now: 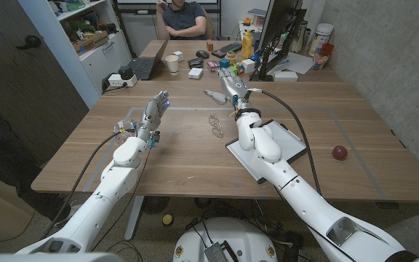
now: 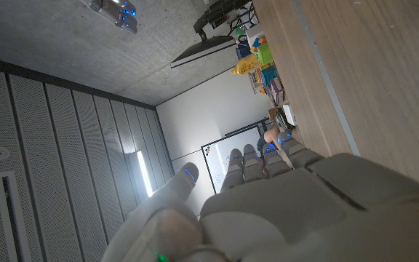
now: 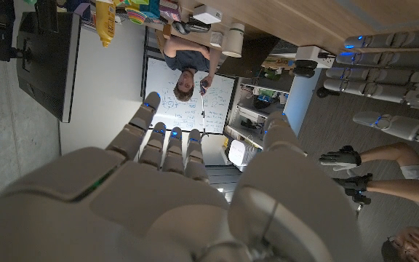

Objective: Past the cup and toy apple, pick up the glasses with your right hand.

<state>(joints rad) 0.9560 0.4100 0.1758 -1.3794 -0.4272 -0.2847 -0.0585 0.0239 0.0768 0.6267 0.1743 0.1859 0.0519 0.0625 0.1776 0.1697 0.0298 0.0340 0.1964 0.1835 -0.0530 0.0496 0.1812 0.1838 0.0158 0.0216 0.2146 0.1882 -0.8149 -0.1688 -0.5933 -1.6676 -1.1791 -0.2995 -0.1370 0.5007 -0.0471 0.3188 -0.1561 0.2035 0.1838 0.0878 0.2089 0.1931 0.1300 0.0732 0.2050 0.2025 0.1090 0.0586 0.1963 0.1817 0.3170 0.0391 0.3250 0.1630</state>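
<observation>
Thin wire-framed glasses [image 1: 215, 124] lie on the wooden table [image 1: 180, 156] near its middle. My right hand [image 1: 228, 91] hovers just beyond them, fingers stretched out and apart with nothing in them; the right wrist view shows the same spread fingers [image 3: 167, 142]. My left hand [image 1: 155, 109] stands raised to the left of the glasses, fingers forward and apart, holding nothing. A white cup [image 1: 173, 64] stands at the far side. The red toy apple [image 1: 339, 153] sits near the right edge.
A white board [image 1: 282, 145] lies under my right forearm. A laptop [image 1: 145, 67], a monitor [image 1: 278, 33], coloured blocks [image 1: 231, 64] and bottles crowd the far end. A person [image 1: 186, 18] sits behind the table. A person's gloved hands [image 3: 348, 167] appear in the right wrist view.
</observation>
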